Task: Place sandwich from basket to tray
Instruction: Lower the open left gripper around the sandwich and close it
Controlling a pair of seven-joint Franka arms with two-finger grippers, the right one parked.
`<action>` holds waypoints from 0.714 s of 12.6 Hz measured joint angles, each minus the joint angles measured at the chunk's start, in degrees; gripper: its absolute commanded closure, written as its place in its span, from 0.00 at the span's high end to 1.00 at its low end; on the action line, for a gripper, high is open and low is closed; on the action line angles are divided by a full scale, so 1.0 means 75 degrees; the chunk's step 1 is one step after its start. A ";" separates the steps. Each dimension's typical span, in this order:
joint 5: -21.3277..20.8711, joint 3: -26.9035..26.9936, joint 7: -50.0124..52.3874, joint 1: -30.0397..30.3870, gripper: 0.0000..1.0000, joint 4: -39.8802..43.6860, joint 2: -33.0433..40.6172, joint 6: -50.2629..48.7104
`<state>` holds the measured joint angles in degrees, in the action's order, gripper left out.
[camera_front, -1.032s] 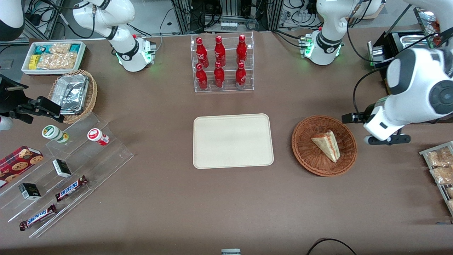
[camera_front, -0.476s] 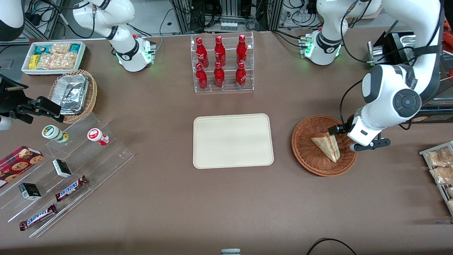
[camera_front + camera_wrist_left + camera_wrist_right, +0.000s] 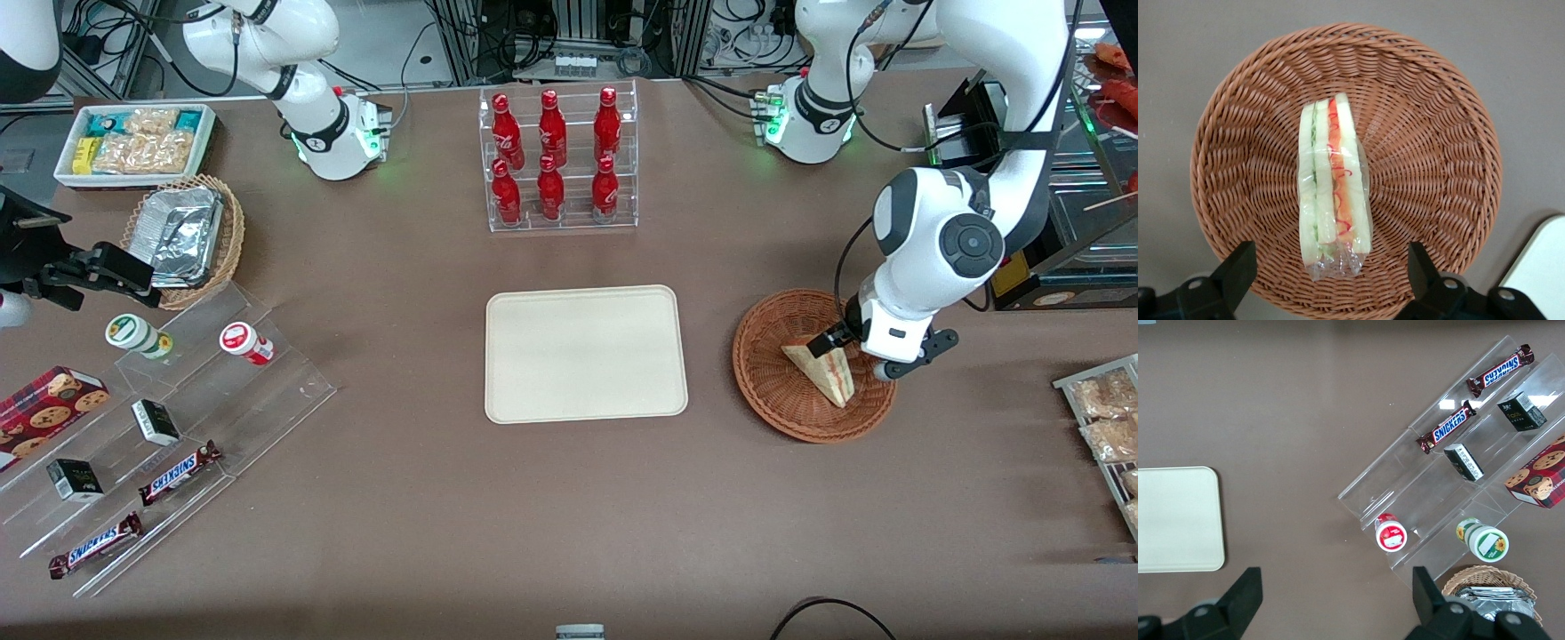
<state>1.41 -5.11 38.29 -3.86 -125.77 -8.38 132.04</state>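
Your gripper hangs spread-fingered over the basket, its fingers well above the sandwich. Between basket and tray you have bare table; the bottle rack stands farther from the front camera.

The glossy white, rounded left arm has dark grey joint caps, a black cable, a green-lit base, and a black gripper with 2 fingers.

A robotics lab dressed as a shop counter: white robot arm bases are bolted to a brown table, cables and metal racks line its edge, and red bottles and Snickers bars sit in clear acrylic display stands.

The working arm's gripper hangs over the reddish-brown wicker basket.
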 measured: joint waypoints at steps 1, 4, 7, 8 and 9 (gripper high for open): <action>0.0000 -0.0001 0.0433 0.0000 1.00 -0.0010 0.0000 0.0000; -0.0001 -0.0010 0.1461 0.0000 1.00 -0.0078 -0.0039 0.0115; -0.0001 -0.0013 0.1643 0.0000 1.00 -0.0145 -0.0206 0.0409; -0.0001 -0.0013 0.1654 0.0000 1.00 -0.0157 -0.0288 0.0483; -0.0001 -0.0013 0.1661 0.0000 1.00 -0.0163 -0.0370 0.0555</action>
<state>1.40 -5.20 50.74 -3.86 -126.99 -11.15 136.20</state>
